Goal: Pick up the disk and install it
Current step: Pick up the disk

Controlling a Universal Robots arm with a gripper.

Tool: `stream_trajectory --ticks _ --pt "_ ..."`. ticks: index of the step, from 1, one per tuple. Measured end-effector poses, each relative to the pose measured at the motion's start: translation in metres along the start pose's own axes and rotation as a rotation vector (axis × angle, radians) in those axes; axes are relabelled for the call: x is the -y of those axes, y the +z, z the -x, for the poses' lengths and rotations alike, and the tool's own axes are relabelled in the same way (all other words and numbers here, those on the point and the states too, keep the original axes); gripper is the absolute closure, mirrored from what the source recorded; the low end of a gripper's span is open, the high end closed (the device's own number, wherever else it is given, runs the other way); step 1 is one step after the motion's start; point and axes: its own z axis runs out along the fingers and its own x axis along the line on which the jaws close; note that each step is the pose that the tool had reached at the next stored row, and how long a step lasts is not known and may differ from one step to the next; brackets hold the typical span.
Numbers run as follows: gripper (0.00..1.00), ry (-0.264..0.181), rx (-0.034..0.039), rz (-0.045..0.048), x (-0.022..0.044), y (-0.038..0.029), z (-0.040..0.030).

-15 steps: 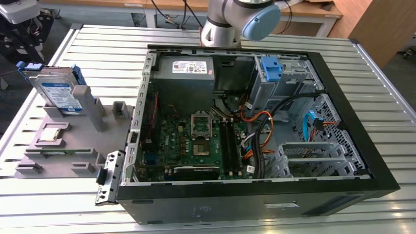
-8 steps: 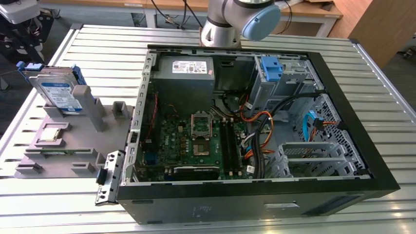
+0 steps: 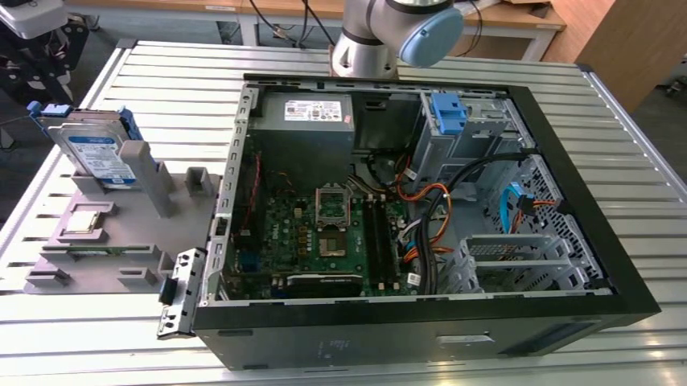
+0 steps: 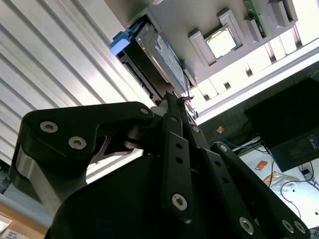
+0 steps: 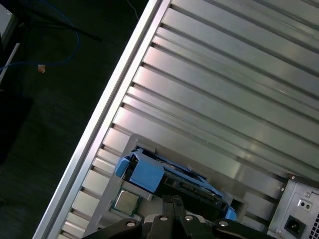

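The disk [image 3: 99, 151] is a silver drive with a white-and-blue label in a bright blue frame. It stands on edge in a slot of the grey holder [image 3: 145, 237] on the exterior view's left. In both wrist views the disk [image 4: 160, 56] [image 5: 149, 174] lies some way beyond my fingertips. My gripper [image 4: 181, 101] [image 5: 173, 200] is above it and apart from it. Its black fingers are pressed together with nothing between them. The arm's base [image 3: 392, 36] rises behind the computer case.
An open black computer case [image 3: 585, 173] lies on the slatted metal table [image 3: 161, 72], with motherboard [image 3: 333, 233], cables and a blue bracket [image 3: 446, 112] inside. A small square chip [image 3: 86, 221] sits on the holder. The table edge [image 5: 114, 94] drops to a dark floor with cables.
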Motion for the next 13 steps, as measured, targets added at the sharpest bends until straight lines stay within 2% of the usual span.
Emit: stream_trajectory --ticks 13 --pt "0.89 -0.146 -0.0066 0.0036 0.0000 0.0002 0.0000"
